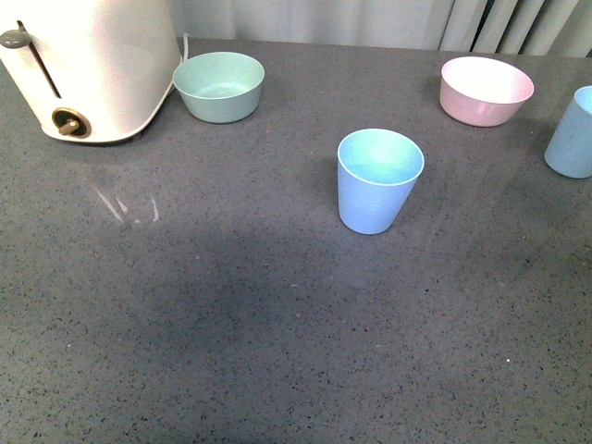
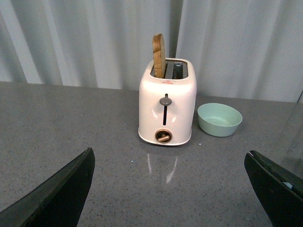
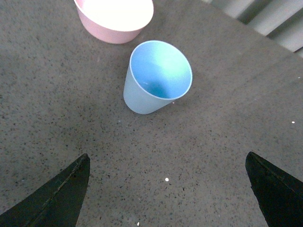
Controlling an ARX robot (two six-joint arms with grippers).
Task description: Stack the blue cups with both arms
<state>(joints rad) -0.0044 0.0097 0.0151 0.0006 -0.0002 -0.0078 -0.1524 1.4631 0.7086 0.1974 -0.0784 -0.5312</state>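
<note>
One grey speckled countertop [image 1: 277,351], bearing everything; neither arm visible from the front.

Largest object on it: white toaster [image 1: 92,65] at the far left, with a wooden toast-shaped piece [image 2: 159,54] standing out of one slot. Bystander only, no part in the stacking.

Next in size, mint green bowl [image 1: 219,86] just beside the toaster, and pink bowl [image 1: 487,90] toward the far right. Both upright and empty, mere clutter to steer around.

Then the task's own pieces. Central blue cup [image 1: 379,180], upright, mouth up, alone near mid-table. Second blue cup [image 1: 573,134] at the right edge of the front view, partly cut off, near the pink bowl. Well apart from each other, likely laid out so for one arm apiece. Nothing stacked, nothing lifted; judged to be the very start.

Smallest in view, the grippers:
- **Left gripper** [image 2: 169,163]: held low and roughly level, facing toaster and mint bowl across the counter. Black fingers [image 2: 61,194] spread wide, holding nothing, no cup ahead.
- **Right gripper** [image 3: 166,163]: tilted downward toward a blue cup beside the pink bowl, probably the second blue cup [image 3: 156,78]. Fingers likewise wide apart, empty, short of the cup, seemingly well aimed for a first reach.
</note>
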